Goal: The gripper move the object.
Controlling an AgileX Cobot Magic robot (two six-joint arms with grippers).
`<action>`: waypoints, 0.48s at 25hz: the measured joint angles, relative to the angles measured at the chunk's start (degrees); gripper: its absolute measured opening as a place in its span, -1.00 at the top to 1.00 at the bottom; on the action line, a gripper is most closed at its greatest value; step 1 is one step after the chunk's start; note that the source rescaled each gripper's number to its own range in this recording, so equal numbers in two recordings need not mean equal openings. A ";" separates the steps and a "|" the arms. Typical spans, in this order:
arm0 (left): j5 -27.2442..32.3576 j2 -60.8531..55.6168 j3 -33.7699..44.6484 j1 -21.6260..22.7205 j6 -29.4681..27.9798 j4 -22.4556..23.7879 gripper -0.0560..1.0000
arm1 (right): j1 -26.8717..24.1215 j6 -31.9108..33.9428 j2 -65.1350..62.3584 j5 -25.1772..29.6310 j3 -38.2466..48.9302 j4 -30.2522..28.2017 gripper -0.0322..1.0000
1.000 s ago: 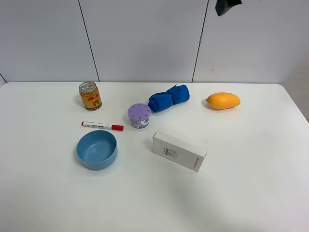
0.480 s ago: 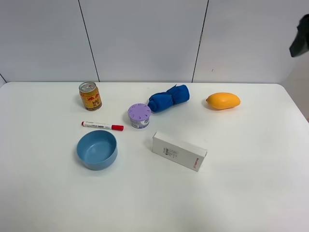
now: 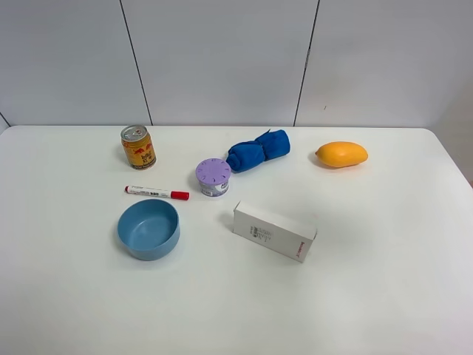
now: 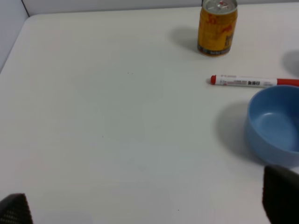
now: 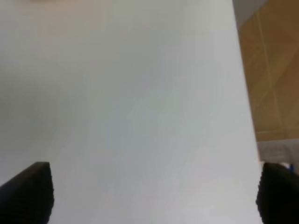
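The slim white marker pen (image 3: 157, 193) with a red cap lies flat on the white table (image 3: 384, 281), between the yellow can and the blue bowl. It also shows in the left wrist view (image 4: 252, 82). Neither gripper shows in the exterior high view. In the left wrist view my left gripper (image 4: 147, 205) is open and empty over bare table, with the pen some way ahead of it. My right gripper (image 5: 153, 193) is open and empty over bare table near the table's edge.
A blue bowl (image 3: 148, 228) sits just in front of the pen and a yellow can (image 3: 138, 146) behind it. A purple-lidded tub (image 3: 213, 177), a blue cloth (image 3: 258, 150), a mango (image 3: 341, 154) and a white box (image 3: 274, 231) lie to the right.
A dark part of the right arm at the top of the exterior view moved right and has left the picture. Nothing on the table has moved.
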 joint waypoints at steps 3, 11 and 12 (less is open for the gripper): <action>0.00 0.00 0.00 0.00 0.00 0.00 -1.00 | 0.00 4.37 -7.08 -1.91 6.66 1.08 -0.72; 0.00 0.00 0.00 0.00 0.00 0.00 -1.00 | 0.00 5.72 -28.07 -6.92 22.03 1.53 -0.72; 0.00 0.00 0.00 0.00 0.00 0.00 -1.00 | 0.00 5.69 -30.68 -7.07 23.34 1.53 -0.72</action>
